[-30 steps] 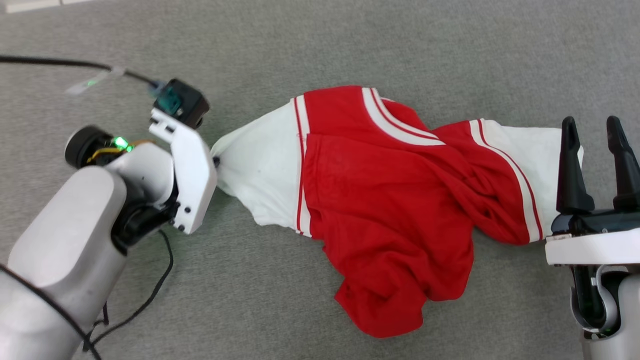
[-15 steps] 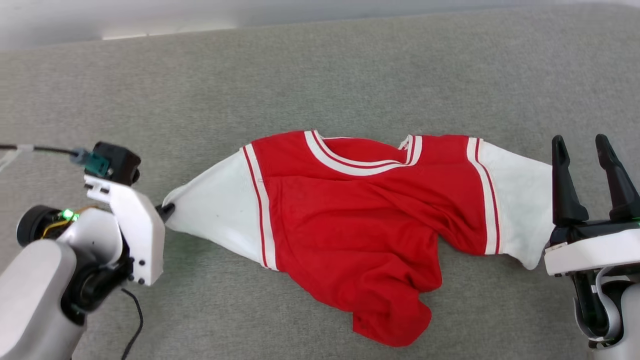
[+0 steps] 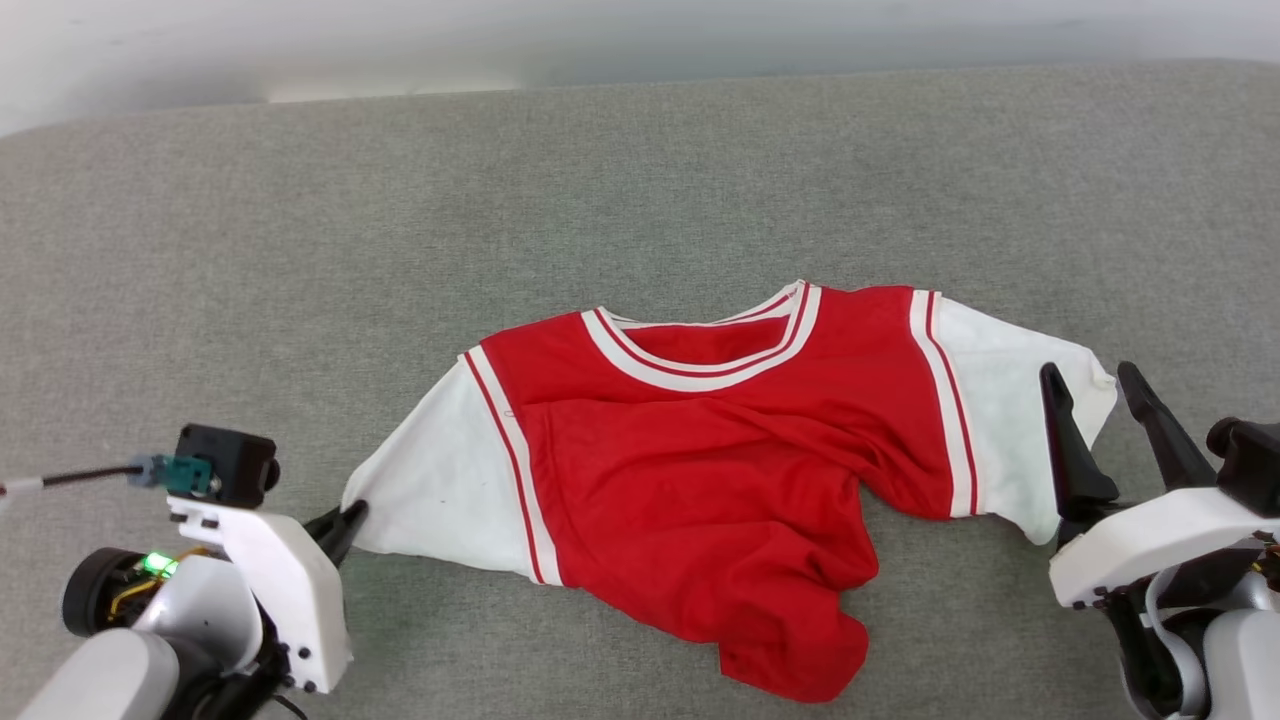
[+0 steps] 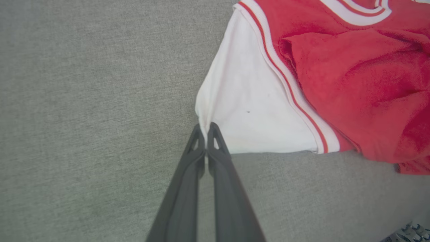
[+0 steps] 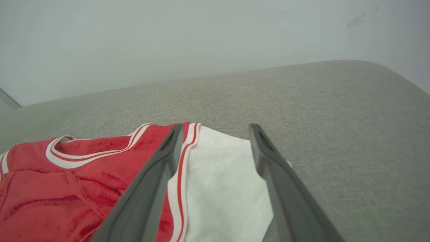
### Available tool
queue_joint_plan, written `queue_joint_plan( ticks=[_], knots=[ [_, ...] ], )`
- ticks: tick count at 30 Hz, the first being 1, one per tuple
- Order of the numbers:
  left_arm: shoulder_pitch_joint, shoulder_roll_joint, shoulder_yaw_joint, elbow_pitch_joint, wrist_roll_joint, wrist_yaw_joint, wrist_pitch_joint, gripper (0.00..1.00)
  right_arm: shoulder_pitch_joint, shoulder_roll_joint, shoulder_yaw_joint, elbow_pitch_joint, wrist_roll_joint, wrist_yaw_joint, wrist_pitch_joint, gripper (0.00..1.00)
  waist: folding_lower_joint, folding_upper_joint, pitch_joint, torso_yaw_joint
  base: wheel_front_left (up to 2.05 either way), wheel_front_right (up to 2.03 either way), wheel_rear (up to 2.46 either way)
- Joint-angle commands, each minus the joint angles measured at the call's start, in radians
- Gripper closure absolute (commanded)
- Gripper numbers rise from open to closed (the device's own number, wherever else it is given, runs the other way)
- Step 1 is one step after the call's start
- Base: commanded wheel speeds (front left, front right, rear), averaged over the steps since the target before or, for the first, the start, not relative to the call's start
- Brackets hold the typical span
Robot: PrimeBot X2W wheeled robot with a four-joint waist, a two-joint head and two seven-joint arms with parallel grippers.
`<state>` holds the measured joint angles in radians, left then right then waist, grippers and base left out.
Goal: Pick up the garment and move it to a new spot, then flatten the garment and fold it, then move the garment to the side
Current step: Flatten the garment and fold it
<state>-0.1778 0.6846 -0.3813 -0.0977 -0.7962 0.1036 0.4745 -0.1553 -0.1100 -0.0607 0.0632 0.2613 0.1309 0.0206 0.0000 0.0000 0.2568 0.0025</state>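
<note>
The jersey [image 3: 700,470] is coloured bright red across the body, and plain white sleeve panels [image 3: 440,490] are seen at its left and right ends. The collar [image 3: 700,372] is edged in white banding crossed by thin red stripes; the same red-and-white striping is repeated along each sleeve seam. A tiny dark speck [image 4: 248,111] is seen on one white panel. The surface [image 3: 300,250] beneath is a mottled grey, and a pale grey-white wall [image 3: 600,40] runs along the top of the frame. The left gripper [image 3: 350,515] and right gripper [image 3: 1088,372] are finished in dark charcoal at the fingers [image 5: 151,188], with white housings. A green light [image 3: 155,565] and a teal connector [image 3: 180,473] are seen at lower left.
</note>
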Motion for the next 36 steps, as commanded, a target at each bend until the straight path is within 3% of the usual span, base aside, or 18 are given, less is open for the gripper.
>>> queue_joint_plan(
  ticks=[1,4,13,17,26,34,35,36],
  knots=[
    [0.02,-0.007,0.006,-0.023,0.006,0.011,-0.023,1.0,0.012,-0.015,-0.007,-0.004,-0.007,0.0,0.027,0.0,0.0,0.0,-0.001,0.005,0.0,0.0,0.0],
    [0.053,-0.023,0.011,-0.077,0.014,0.029,-0.064,1.0,0.005,-0.056,0.009,-0.022,0.011,0.0,0.153,0.0,0.0,0.0,0.004,0.013,0.0,0.0,0.0],
    [0.076,-0.02,0.009,-0.241,0.059,0.059,-0.106,1.0,-0.139,-0.261,0.002,-0.087,0.037,0.0,0.7,0.0,0.0,0.0,0.075,0.052,0.0,0.0,0.0],
    [0.059,-0.021,-0.002,-0.291,0.082,0.062,-0.11,1.0,-0.221,-0.316,0.002,-0.069,0.058,0.0,0.872,0.0,0.0,0.0,0.11,0.08,0.0,0.0,0.0],
    [0.001,-0.05,-0.047,-0.325,0.117,0.04,-0.115,1.0,-0.286,-0.364,0.02,0.054,0.05,0.0,1.003,0.0,0.0,0.0,0.164,0.146,0.0,0.0,0.0],
    [-0.024,-0.075,-0.081,-0.294,0.13,0.02,-0.128,1.0,-0.212,-0.341,0.094,0.164,0.07,0.001,1.011,0.0,0.0,0.0,0.178,0.178,0.0,0.0,0.0],
    [-0.025,-0.077,-0.083,-0.288,0.129,0.02,-0.128,1.0,-0.202,-0.339,0.102,0.173,0.072,0.001,1.007,0.47,0.0,0.0,0.177,0.178,0.0,0.0,0.0],
    [-0.026,-0.079,-0.084,-0.281,0.127,0.016,-0.13,1.0,-0.198,-0.338,0.106,0.181,0.073,0.001,1.003,0.84,0.0,0.0,0.174,0.178,0.0,0.0,0.0]
  ],
)
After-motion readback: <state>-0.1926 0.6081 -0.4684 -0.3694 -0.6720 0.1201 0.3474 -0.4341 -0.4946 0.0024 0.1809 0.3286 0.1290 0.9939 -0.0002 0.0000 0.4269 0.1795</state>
